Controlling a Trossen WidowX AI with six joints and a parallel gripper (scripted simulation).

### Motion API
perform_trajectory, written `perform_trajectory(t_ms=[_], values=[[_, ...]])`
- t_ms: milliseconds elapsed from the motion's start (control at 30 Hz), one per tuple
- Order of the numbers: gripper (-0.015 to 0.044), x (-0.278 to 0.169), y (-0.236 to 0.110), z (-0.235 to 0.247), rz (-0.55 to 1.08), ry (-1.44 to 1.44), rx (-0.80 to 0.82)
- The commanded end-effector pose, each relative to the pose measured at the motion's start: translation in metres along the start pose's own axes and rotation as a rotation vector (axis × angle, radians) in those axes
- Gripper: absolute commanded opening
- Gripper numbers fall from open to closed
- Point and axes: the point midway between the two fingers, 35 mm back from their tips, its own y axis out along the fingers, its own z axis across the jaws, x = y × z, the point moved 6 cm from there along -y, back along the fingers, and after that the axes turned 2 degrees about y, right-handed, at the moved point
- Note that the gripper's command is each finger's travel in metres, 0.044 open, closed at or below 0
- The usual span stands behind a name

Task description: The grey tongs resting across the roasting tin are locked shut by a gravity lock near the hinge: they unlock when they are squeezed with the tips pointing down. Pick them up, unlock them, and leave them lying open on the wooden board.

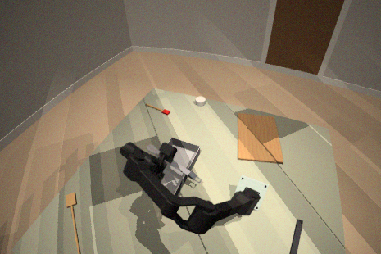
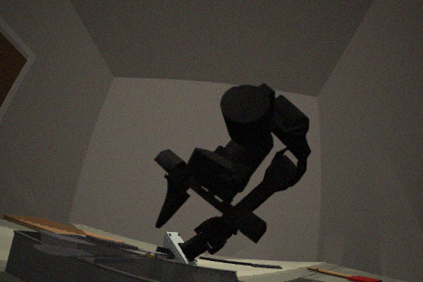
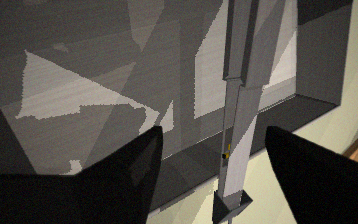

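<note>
The grey tongs (image 1: 192, 176) (image 2: 63, 249) (image 3: 240, 140) lie across the dark roasting tin (image 1: 186, 144) (image 2: 167, 271) (image 3: 320, 65), their arms close together. One end sticks out past the tin's wall; a small yellow part shows near that end in the wrist view. My gripper (image 2: 186, 237) (image 3: 213, 134) is open and empty above the tongs and tin. In the wrist view the tongs run between the fingertips, nearer the right one, with gaps on both sides. In the top view the arm covers part of the tongs. The wooden board (image 1: 251, 133) (image 2: 45, 223) has nothing on it.
My arm's base stands on a pale plate (image 1: 253, 183). A white puck (image 1: 200, 101) and a red-headed stick (image 1: 165, 111) lie at the back. A wooden-headed tool (image 1: 70, 200) lies at the left and a dark bar (image 1: 297, 238) at the front right.
</note>
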Motion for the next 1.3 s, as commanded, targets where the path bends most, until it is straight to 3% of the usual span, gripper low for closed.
perform_trajectory(t_ms=[0,533,1267], values=[[0.0260,-0.001,0.018,-0.031,0.100,0.016,0.018],[0.0260,-0.009,0.017,-0.029,0.100,0.016,0.018],[0.0260,-0.010,0.052,-0.028,0.100,0.016,0.019]])
